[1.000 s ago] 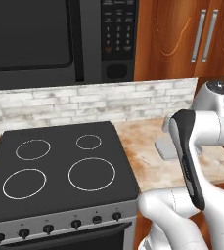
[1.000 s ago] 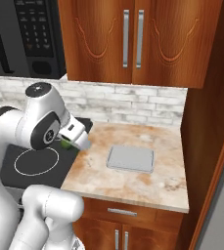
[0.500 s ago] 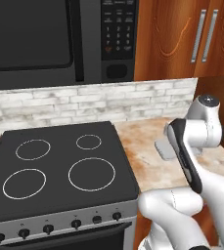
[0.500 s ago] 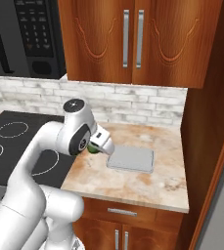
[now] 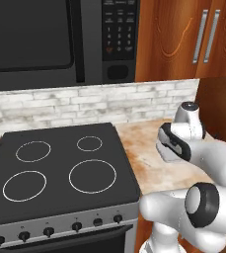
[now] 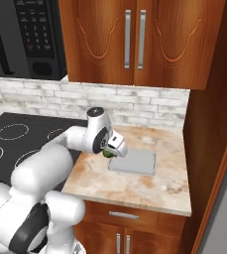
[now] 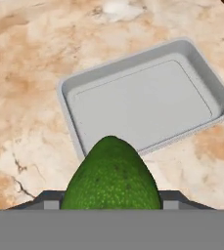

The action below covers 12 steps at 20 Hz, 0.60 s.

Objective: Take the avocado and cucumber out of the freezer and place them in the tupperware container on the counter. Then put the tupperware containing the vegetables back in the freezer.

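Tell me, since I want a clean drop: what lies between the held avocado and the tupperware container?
Nothing but bare counter. In the hand view the avocado hangs just short of the empty tupperware container, with marbled stone showing at its near rim.

Brick backsplash, wooden cabinets

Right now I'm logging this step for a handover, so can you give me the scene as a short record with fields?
held item: avocado, green, between the gripper's fingers
gripper: shut on the avocado, beside the container's left edge in the right base view
container: shallow pale grey tray, nothing in it, flat on the counter
avocado versus container: above the counter just short of the container's near rim, not yet inside
nearby: black stove top left of the counter, microwave above it
step status: avocado not yet placed
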Motion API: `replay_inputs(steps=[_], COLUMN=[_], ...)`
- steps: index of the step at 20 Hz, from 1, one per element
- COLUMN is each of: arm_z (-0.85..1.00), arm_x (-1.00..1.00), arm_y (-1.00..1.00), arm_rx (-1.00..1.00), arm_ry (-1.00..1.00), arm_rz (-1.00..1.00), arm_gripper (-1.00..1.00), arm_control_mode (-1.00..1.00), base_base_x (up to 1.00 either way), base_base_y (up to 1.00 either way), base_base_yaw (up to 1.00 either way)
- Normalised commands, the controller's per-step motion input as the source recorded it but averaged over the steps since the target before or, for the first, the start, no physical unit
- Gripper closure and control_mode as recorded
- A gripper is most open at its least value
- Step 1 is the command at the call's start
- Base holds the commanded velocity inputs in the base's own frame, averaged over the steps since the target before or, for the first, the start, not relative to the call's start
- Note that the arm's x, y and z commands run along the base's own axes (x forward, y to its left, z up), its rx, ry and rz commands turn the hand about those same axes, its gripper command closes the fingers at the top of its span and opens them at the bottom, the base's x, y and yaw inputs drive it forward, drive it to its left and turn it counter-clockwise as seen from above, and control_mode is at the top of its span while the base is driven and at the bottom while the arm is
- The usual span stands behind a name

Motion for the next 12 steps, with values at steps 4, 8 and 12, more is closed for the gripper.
replay_inputs(steps=[4, 8, 12], arm_z=[-0.46, -0.43, -0.4], arm_x=[0.7, 0.48, 0.25], arm_y=[-0.21, -0.15, -0.17], arm_rx=[0.0, 0.0, 0.0], arm_ry=[0.11, 0.06, 0.02], arm_rz=[0.0, 0.0, 0.02], arm_gripper=[1.0, 1.0, 1.0], arm_control_mode=[-1.0, -1.0, -1.0], base_base_x=[0.0, 0.0, 0.0], base_base_y=[0.0, 0.0, 0.0], base_base_yaw=[0.0, 0.0, 0.0])
